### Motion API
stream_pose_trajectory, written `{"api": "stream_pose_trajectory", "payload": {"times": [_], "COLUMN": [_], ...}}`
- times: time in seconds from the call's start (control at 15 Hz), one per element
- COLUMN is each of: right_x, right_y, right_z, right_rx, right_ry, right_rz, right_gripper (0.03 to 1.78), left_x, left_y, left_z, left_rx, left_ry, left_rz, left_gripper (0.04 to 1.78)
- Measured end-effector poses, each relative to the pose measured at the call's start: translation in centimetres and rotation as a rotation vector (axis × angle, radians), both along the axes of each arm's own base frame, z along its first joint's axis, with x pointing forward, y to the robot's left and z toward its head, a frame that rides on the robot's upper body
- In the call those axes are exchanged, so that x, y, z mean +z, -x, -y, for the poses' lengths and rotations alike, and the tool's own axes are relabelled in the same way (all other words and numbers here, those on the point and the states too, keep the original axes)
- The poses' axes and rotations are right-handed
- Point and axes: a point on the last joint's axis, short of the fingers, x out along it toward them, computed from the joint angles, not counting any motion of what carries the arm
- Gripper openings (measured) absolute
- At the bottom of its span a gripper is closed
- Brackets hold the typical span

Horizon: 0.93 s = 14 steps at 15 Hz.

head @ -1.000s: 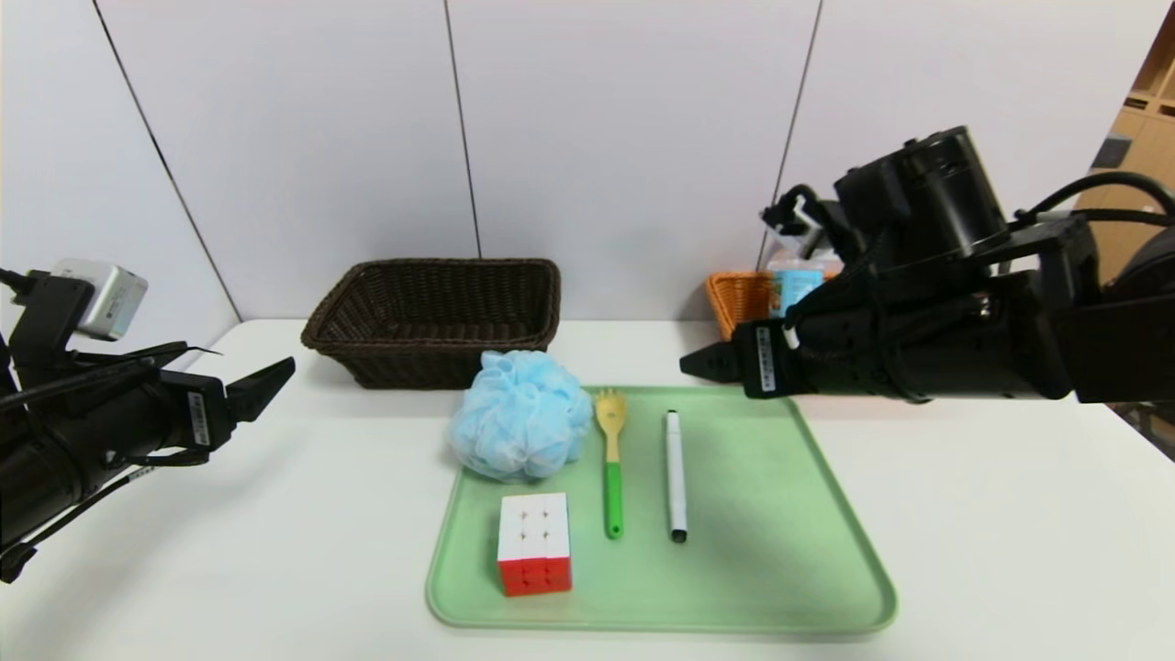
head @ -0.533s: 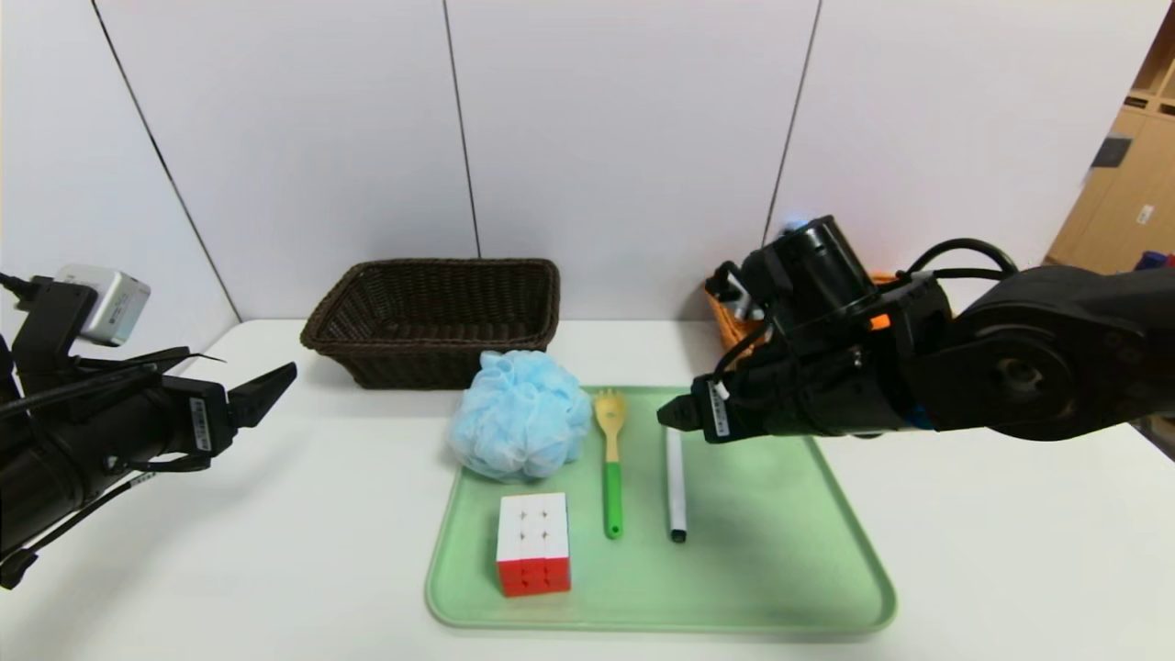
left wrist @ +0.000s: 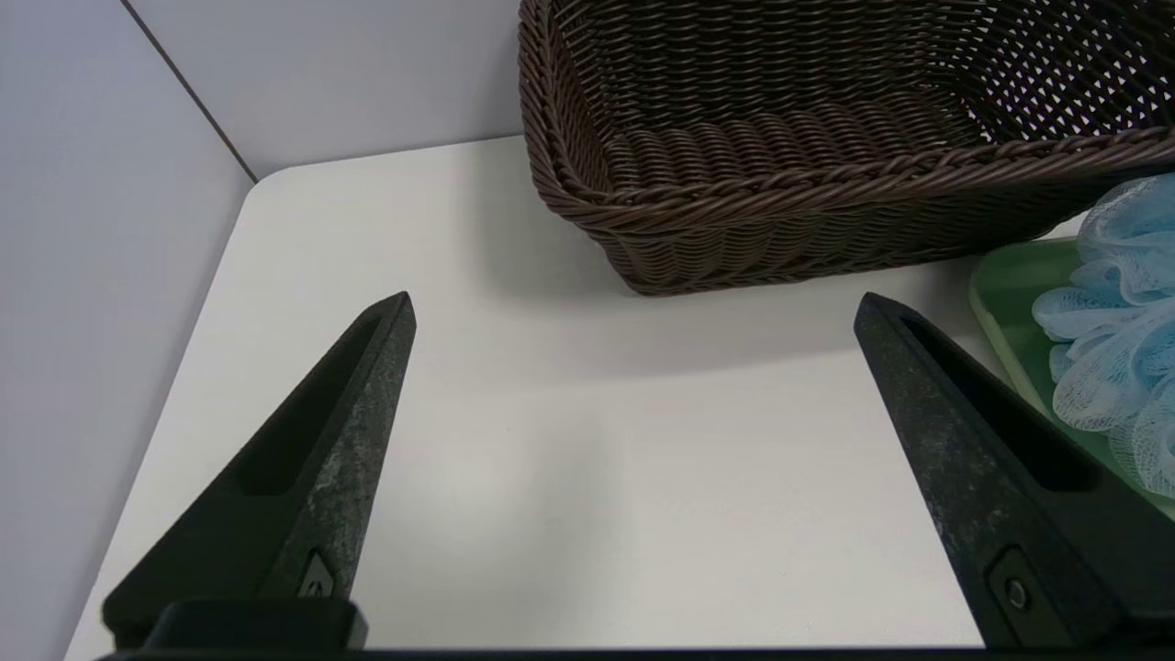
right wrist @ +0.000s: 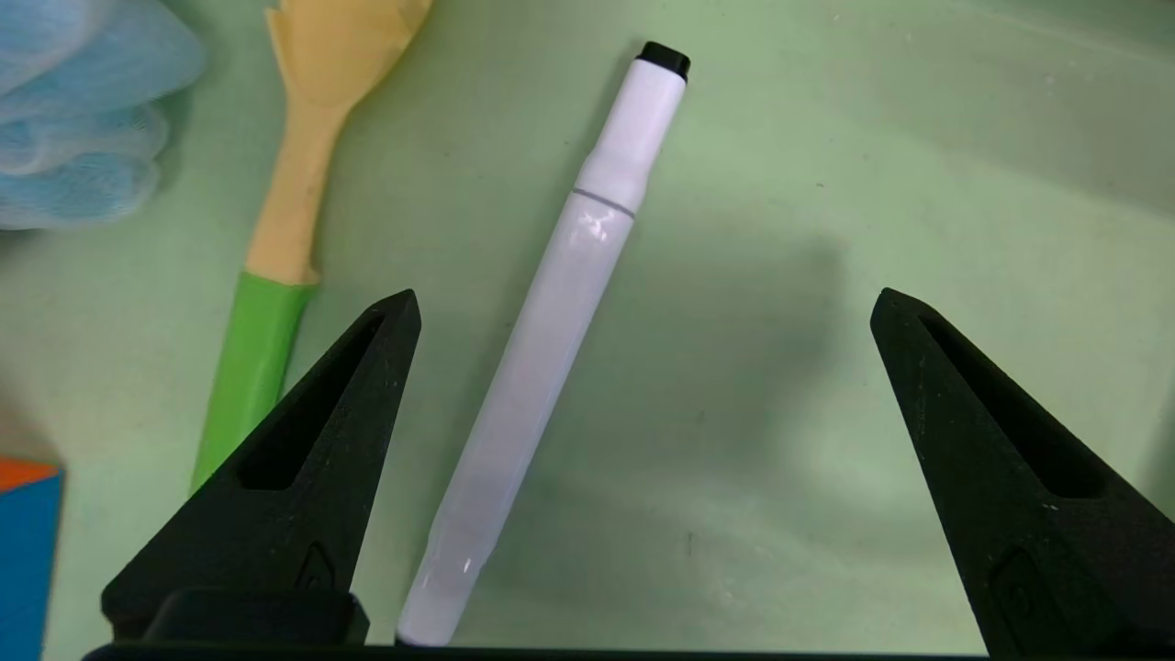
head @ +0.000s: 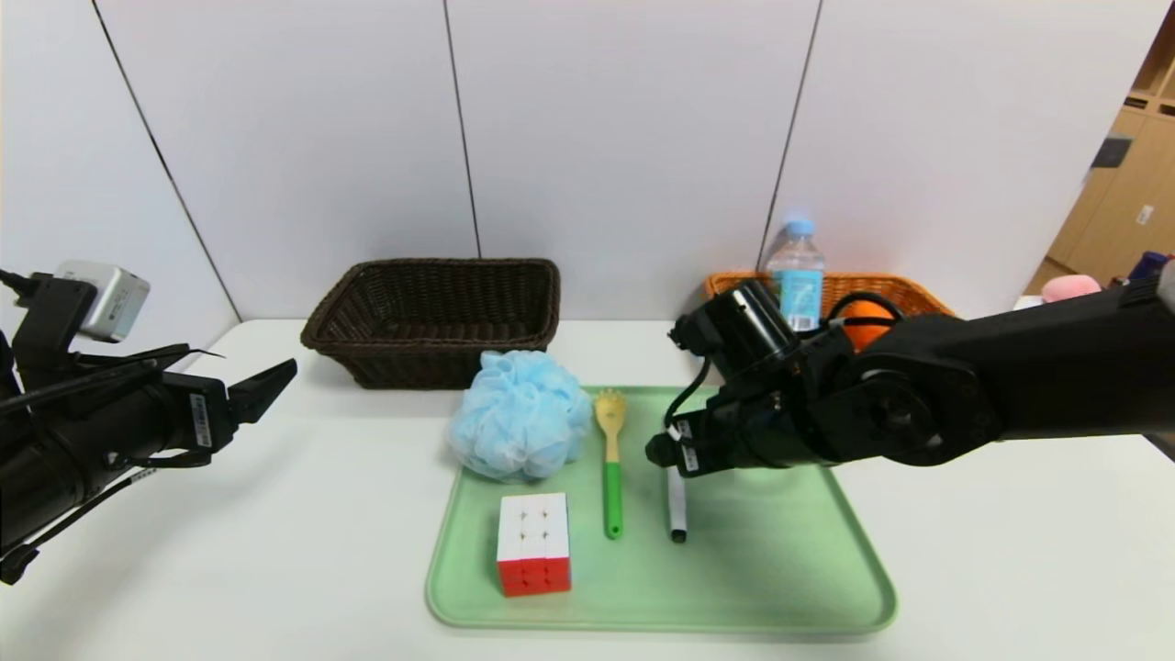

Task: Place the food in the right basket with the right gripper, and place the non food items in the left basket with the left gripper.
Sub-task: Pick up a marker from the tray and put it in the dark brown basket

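On the green tray [head: 780, 569] lie a blue bath pouf [head: 519, 415], a yellow fork with a green handle [head: 611, 459], a white marker [head: 677, 509] and a colour cube [head: 533, 542]. My right gripper [head: 663, 452] is open and empty, low over the tray above the marker's far half; the marker [right wrist: 560, 303] lies between its fingers, near one of them. My left gripper [head: 266, 384] is open and empty, over the table left of the tray, facing the dark brown left basket [head: 431, 317]. The orange right basket [head: 881, 292] holds a water bottle [head: 795, 275] and an orange [head: 863, 319].
The dark basket [left wrist: 780, 138] stands at the back beside the pouf [left wrist: 1115, 312]. The table's left and back edges meet grey wall panels. Bare white tabletop lies left and right of the tray.
My right arm has swung from beside the orange basket down and forward over the tray, ending above the marker. The left arm has not moved.
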Motion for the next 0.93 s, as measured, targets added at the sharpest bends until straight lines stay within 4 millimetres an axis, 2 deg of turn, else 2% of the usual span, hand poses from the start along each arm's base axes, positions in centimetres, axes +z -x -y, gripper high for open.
{"api": "stream_pose_trajectory", "payload": {"times": [0.47,0.93], "right_x": [-2.9,-3.2], "right_y": [-1.1,-0.7], "right_z": [-1.2,-1.2], "right_rx": [-0.028,-0.017], "right_ry": [0.041,0.044], "right_rz": [0.015,0.01], "right_gripper": [1.7,1.7], "left_x": [-0.1,0.0], "left_y": [0.0,0.0], "left_z": [0.0,0.0], "left_rx": [0.002,0.002], "left_ry": [0.005,0.005], "left_rz": [-0.002,0.0], "left_gripper": [1.69,1.69]}}
